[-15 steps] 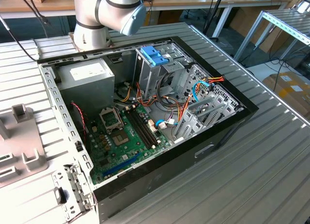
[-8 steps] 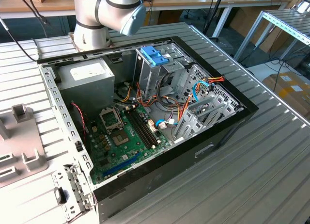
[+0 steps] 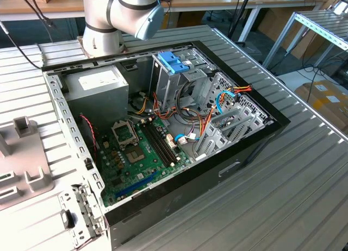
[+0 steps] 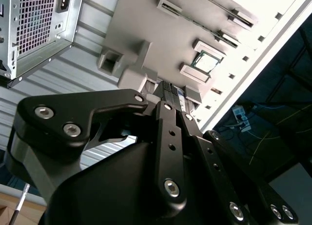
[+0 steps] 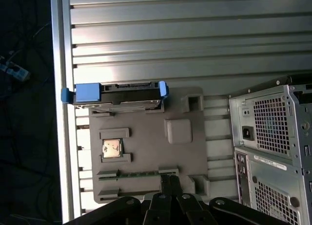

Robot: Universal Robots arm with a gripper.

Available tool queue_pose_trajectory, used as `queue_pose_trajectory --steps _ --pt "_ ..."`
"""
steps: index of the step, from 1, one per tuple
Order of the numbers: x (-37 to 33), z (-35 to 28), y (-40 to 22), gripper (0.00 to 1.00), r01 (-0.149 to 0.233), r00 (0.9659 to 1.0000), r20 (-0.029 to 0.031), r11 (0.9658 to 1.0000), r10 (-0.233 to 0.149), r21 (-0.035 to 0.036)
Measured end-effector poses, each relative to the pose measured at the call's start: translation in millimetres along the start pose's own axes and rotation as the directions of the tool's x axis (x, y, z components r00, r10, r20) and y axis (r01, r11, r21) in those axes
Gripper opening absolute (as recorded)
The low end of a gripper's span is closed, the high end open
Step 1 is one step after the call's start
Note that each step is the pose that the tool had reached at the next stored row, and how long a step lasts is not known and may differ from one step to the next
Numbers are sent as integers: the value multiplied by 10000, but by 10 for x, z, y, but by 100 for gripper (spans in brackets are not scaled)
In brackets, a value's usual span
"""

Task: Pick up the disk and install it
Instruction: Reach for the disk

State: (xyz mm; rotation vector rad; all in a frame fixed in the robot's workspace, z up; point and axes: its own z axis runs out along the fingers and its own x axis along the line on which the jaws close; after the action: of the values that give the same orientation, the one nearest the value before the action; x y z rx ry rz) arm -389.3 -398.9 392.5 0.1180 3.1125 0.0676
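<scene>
Hovering over the grey fixture tray on the bench: end effector, fingers together, empty. Disk: on the tray's far edge, untouched. Step, apparently: pickup approach. Grasping calls for parted fingers.

Downward-pointing end effector, fingers pressed together.
</scene>
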Motion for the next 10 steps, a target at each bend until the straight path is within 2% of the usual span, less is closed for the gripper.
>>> queue_pose_trajectory --steps 10 --pt "57 0 -4 11 0 10000 0 10000 0 0"
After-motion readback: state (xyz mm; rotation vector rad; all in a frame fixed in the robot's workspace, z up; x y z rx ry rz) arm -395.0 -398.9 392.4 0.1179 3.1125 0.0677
